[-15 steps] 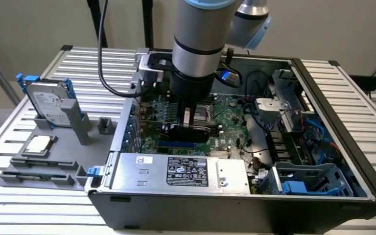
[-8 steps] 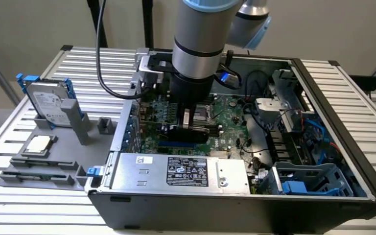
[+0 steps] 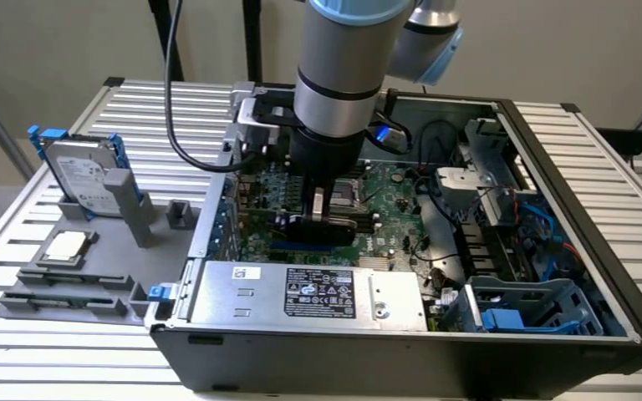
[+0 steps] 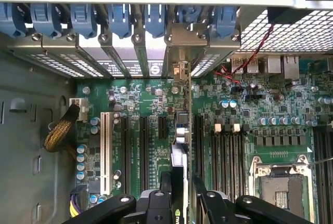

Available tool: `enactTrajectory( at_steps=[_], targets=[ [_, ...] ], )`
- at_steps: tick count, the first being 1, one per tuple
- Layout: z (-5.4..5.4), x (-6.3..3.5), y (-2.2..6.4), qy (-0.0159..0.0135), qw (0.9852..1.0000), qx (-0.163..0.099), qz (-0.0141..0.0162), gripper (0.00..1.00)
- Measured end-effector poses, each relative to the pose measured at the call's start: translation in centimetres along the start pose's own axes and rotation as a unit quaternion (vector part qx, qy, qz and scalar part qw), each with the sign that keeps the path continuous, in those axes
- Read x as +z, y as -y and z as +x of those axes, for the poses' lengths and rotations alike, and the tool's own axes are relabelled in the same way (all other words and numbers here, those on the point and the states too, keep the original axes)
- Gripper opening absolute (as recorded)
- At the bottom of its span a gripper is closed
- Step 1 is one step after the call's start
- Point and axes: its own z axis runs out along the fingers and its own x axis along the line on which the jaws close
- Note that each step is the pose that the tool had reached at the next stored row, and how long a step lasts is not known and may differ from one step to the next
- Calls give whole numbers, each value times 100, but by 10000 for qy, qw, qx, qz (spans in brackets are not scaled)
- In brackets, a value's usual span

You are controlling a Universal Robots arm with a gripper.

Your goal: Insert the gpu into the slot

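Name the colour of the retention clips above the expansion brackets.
Blue. The retention clips show best in the wrist view.

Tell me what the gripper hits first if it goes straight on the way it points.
The gripper points down at the motherboard, holding the gpu edge-on. Going straight on, the card's lower edge would probably meet the blue slot first; the gap left there is hidden.
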Motion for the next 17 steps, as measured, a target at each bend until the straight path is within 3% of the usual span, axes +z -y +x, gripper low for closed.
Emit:
enactTrajectory(
  at_steps=[17],
  targets=[
    [-5, 24, 2, -6, 10000, -72, -5, 26]
  ],
)
